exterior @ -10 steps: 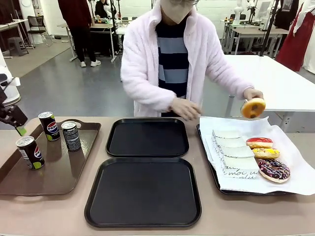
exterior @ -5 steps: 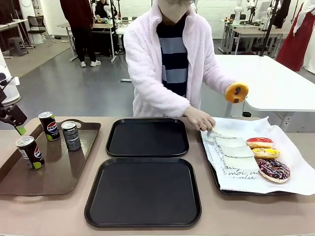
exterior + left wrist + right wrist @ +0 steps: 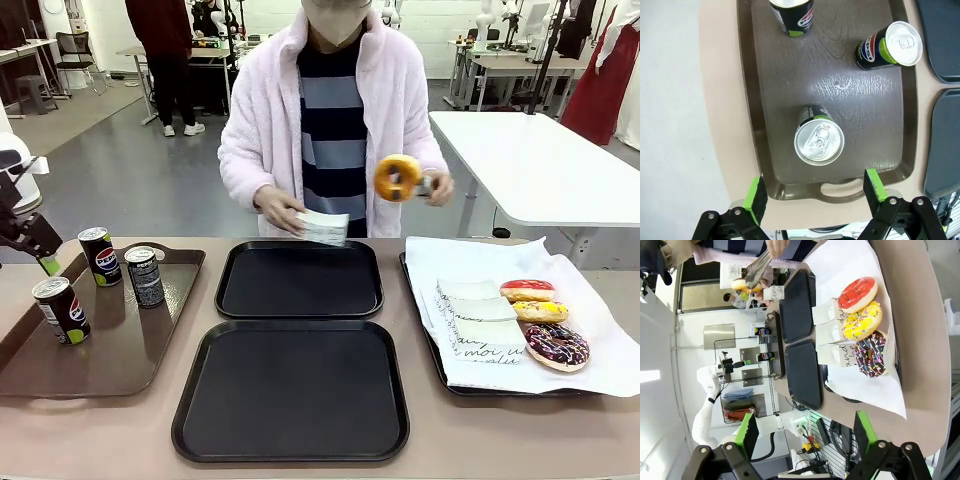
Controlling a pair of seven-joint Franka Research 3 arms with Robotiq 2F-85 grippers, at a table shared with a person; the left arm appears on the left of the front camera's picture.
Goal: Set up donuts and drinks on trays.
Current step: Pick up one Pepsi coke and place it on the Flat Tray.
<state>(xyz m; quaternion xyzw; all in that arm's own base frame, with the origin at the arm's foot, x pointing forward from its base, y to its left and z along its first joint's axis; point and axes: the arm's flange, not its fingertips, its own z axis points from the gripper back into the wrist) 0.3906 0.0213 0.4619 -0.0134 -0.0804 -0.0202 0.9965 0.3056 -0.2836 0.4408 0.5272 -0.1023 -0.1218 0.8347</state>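
1. Both matte black square plastic trays, far and near, lie bare on the bench.
2. Three slim soda cans wait on the glossy brown tray; the left jaws are open above one.
3. The person holds a golden ring donut; three more lie on white paper. The right jaws are open and empty.

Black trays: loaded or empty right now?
Empty. The far black tray and near black tray show bare floors; three cans stand on the brown tray, donuts on the white paper.
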